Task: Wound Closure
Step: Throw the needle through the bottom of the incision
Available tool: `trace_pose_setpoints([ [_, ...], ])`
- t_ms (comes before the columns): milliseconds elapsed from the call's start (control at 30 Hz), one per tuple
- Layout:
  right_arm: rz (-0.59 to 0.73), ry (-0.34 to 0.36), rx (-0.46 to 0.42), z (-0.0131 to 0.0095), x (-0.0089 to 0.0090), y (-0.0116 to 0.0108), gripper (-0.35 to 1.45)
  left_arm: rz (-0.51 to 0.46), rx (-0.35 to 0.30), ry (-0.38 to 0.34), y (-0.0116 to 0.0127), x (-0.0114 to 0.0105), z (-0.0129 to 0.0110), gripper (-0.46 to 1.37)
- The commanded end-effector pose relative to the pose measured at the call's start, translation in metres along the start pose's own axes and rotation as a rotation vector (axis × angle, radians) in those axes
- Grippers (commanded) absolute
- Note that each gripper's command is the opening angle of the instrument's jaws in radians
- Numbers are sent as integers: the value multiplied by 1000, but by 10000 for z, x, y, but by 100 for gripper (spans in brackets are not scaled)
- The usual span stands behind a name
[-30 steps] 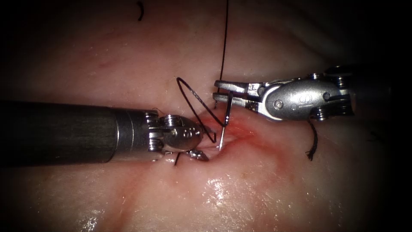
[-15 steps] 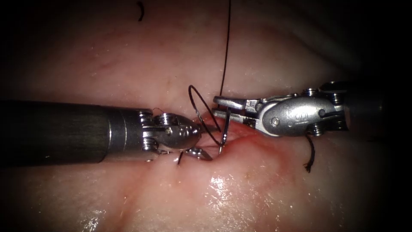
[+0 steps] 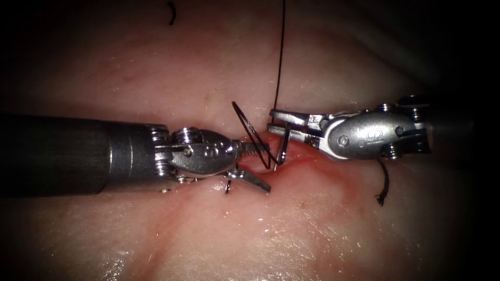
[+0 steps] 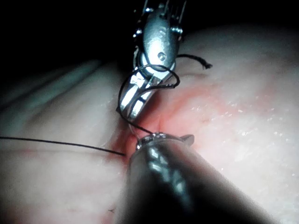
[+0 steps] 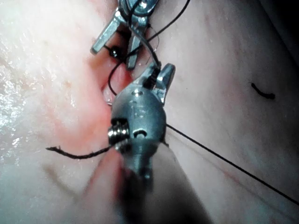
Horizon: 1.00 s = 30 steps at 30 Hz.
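A pale tissue (image 3: 323,229) with a reddened cut (image 3: 299,158) at its middle. The right pincer (image 3: 278,120) grips the curved needle (image 3: 283,145) near its rear end; the needle hangs down, its point at the cut's edge, and I cannot tell whether it is in the tissue. The left pincer (image 3: 258,166) stands open beside it, left of the cut, holding nothing. Thread (image 3: 280,52) runs upward from the needle, with a loop (image 3: 250,130) between the tools. A cut end (image 3: 384,184) lies right of the cut. The cut looks unclosed here; stitching remains.
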<state>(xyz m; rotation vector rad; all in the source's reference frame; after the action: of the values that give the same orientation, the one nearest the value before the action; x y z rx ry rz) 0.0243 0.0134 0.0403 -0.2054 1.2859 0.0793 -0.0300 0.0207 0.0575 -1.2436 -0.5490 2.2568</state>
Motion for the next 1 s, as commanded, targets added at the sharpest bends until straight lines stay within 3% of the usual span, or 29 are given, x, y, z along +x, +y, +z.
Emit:
trace_pose_setpoints([
  [33, 18, -1, -2, 0, 0, 1, -35, 0, -2, 8, 2, -2, -3, 13],
  [133, 55, -1, -5, 1, 0, 4, -35, 0, 6, 25, 8, -6, -10, 1],
  [267, 114, 2, -9, 1, -2, 5, -35, 1, 24, 43, 19, -11, -12, 4],
  [333, 132, 3, -10, 2, -3, 5, -35, 2, 31, 54, 21, -14, -11, 36],
  [400, 144, -3, -2, 2, -3, 5, -35, 2, 35, 65, 22, -16, -11, 55],
  [433, 144, -8, 6, 2, -4, 5, -35, 4, 39, 76, 22, -20, -12, 83],
  [500, 144, -13, 13, 2, -4, 4, -35, 7, 40, 75, 23, -24, -13, 116],
  [700, 145, -20, 23, 2, -4, 4, -35, 7, 79, 74, 25, -29, -16, 128],
  [767, 150, -20, 22, 2, -4, 4, -35, -4, 90, 72, 31, -32, -15, 118],
  [833, 156, -20, 22, 2, -4, 4, -35, -2, 100, 70, 38, -36, -13, 84],
  [867, 169, -21, 23, 3, -4, 5, -35, 0, 108, 68, 44, -39, -9, 47],
  [1000, 206, -28, 29, 4, -5, 7, -35, 5, 113, 72, 55, -42, 0, -19],
])
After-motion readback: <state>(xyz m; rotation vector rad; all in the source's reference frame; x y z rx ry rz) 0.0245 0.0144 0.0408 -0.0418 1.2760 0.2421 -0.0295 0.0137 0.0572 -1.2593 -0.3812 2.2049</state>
